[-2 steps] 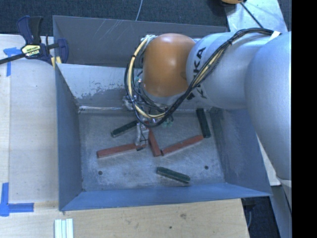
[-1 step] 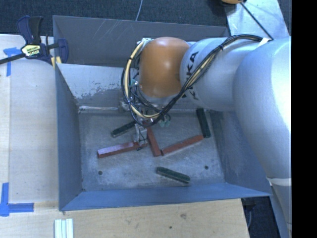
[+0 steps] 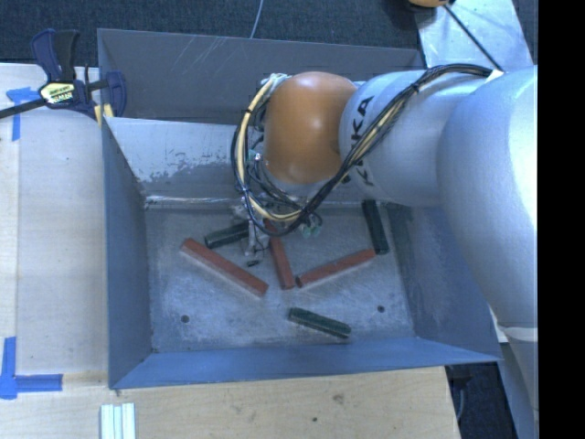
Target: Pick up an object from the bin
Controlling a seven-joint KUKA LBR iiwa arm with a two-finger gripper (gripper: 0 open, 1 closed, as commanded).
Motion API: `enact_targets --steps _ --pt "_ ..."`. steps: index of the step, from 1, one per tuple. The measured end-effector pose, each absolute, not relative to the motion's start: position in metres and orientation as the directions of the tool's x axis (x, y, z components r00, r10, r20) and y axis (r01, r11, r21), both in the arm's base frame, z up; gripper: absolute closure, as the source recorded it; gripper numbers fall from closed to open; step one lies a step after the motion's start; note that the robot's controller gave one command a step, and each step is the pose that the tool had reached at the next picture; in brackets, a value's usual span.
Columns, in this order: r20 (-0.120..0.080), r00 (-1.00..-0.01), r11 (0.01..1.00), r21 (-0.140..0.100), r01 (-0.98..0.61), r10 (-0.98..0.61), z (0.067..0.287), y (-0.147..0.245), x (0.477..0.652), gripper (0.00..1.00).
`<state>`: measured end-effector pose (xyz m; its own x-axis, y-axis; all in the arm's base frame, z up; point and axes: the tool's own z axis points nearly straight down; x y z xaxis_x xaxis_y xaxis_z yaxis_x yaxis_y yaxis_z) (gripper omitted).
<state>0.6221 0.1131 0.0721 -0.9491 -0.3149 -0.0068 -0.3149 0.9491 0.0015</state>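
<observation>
Hanging low over the back-centre floor of the grey bin (image 3: 125, 273), the gripper (image 3: 253, 239) sits under the arm's orange wrist cover (image 3: 306, 128) and a bundle of cables (image 3: 265, 207), which hide most of it from above. Can't tell whether it's spread or pressed together, and nothing is seen pinched in it.

Nearest thing: a dark green stick (image 3: 225, 238), short and slim, lying flat on the floor just left of the gripper, approx. parallel to the back wall w/ a slight tilt. Its right end runs in under the gripper; whether the two actually touch, can't tell.

Just below the gripper is the upper end of a short red-brown bar (image 3: 281, 267), lying steeply front to back. A long red-brown bar (image 3: 224, 266) lies diagonally to the left of it, from upper left down to lower right, passing just in front of the green stick. A third red-brown bar (image 3: 336, 268) angles up to the right, its lower end meeting the short bar's lower end in a V.

Well apart from the gripper: a second dark green stick (image 3: 375, 227) near the right side, lying front to back, and a third dark green stick (image 3: 320, 322) lying alone near the front wall.
</observation>
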Motion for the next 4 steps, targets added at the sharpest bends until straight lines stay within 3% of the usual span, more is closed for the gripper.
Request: enact_targets --steps 2,4 --pt "-0.004 -0.949 0.949 0.001 -0.314 -0.314 0.075 0.113 0.621 1.00" --pt "-0.005 -0.950 0.950 0.000 -0.313 -0.313 0.098 0.113 0.622 1.00"
